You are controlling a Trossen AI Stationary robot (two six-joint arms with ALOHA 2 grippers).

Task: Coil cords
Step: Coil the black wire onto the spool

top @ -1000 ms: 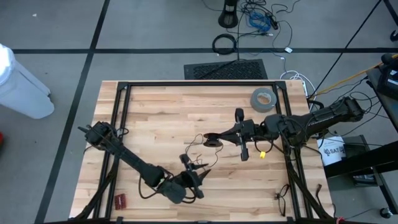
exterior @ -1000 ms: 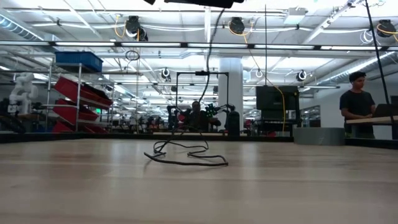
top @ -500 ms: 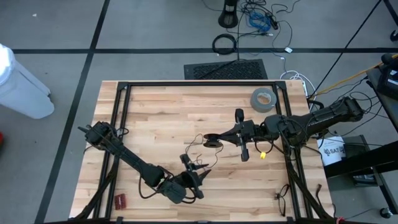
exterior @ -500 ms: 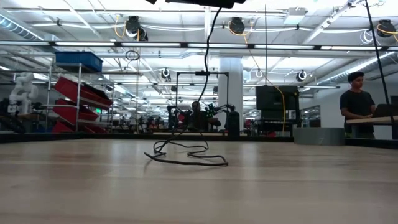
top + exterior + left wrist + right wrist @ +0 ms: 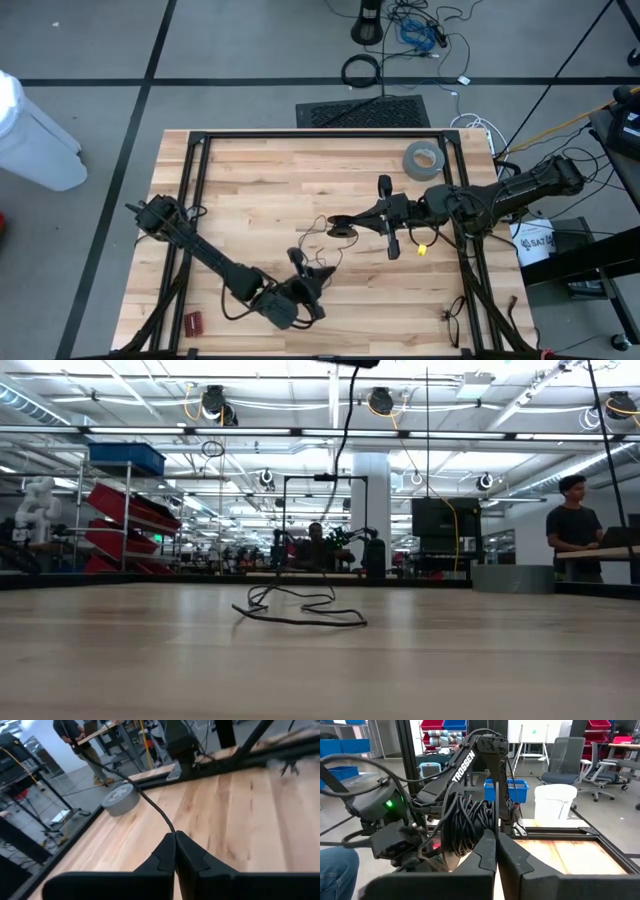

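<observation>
The cord is one thin black wire. Part of it is wound on a black spool (image 5: 342, 228) at the tips of my right gripper (image 5: 352, 222), which is shut on it above the table's middle. From there a strand (image 5: 340, 450) hangs down, and loose loops (image 5: 300, 615) lie on the wood. My left gripper (image 5: 318, 272), nearer the front edge, is shut on a strand (image 5: 150, 805). My left gripper pinches a single strand of the cord (image 5: 171, 830) between its two fingertips. The fingers come nearly level, pointing toward the table's far right. The strand leaves the tips in an almost straight line, clear of the wood. My right gripper is shut on the rim of the spool, with the cord wound between its two discs. The fingers come level from the table's right side. The spool is held clear of the table; its rim sits between the fingers.
A grey tape roll (image 5: 421, 160) lies flat at the far right of the table. A small red thing (image 5: 192, 322) sits at the front left and a small yellow piece (image 5: 422, 248) under my right arm. A person (image 5: 575, 520) stands at a desk beyond the table.
My left gripper has shut on the strand of cord, staying where it was. My right gripper and the spool have kept still, and the loops on the table lie as before.
</observation>
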